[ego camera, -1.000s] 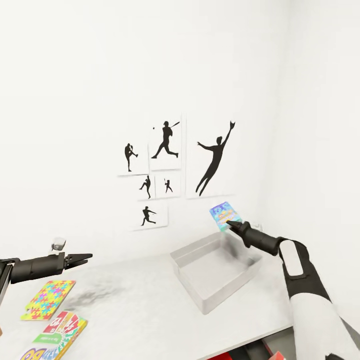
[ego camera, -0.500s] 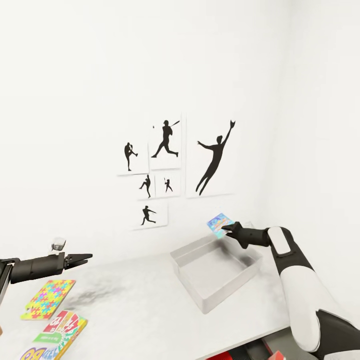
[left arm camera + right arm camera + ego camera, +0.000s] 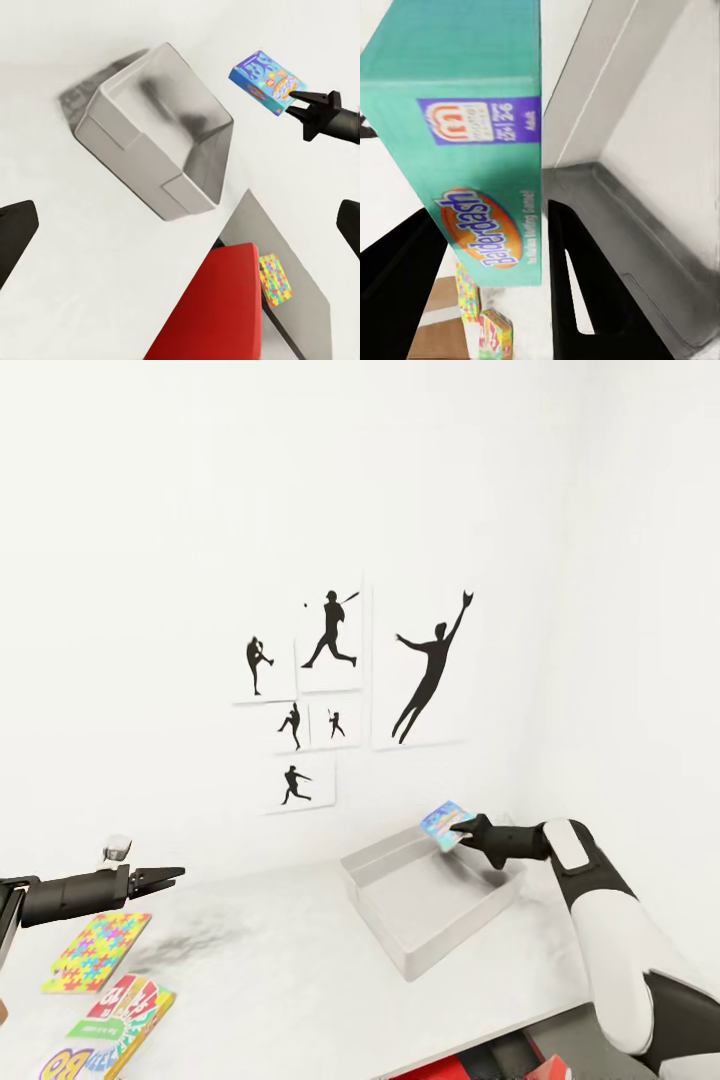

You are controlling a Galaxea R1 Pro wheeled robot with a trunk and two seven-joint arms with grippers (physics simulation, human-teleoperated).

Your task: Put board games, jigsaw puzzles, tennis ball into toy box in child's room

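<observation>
At the near edge of the table (image 3: 300, 1000), on the left, a board game (image 3: 120, 1025) with purple letters lies flat. Its lower part is cut off by the edge of the head view, so not all of it can be seen. Just behind it, a jigsaw puzzle (image 3: 97, 950) of bright pieces also lies flat, a little gap apart from the game.

Above the puzzle hangs the left gripper (image 3: 170, 876). It holds nothing. In the left wrist view its two dark fingertips (image 3: 15, 232) sit at the far sides of the picture, so it is spread wide.

Further back, toward the right, stands the toy box (image 3: 432, 900). It is pale grey and turned at an angle on the table. Part of its floor is hidden behind its near walls, and the part that shows is bare.

Over the far right corner of the box, the right gripper (image 3: 462, 830) pinches a blue board game (image 3: 443, 824). The game is up in the air, tilted, and not touching the box. In the right wrist view the game (image 3: 472, 142) looks teal, with the word "Balderdash" on its edge, and black fingers (image 3: 585, 285) press it from both sides. It blocks much of that view.

Behind it all, on the white wall, hang baseball player pictures (image 3: 350, 680) in black.
</observation>
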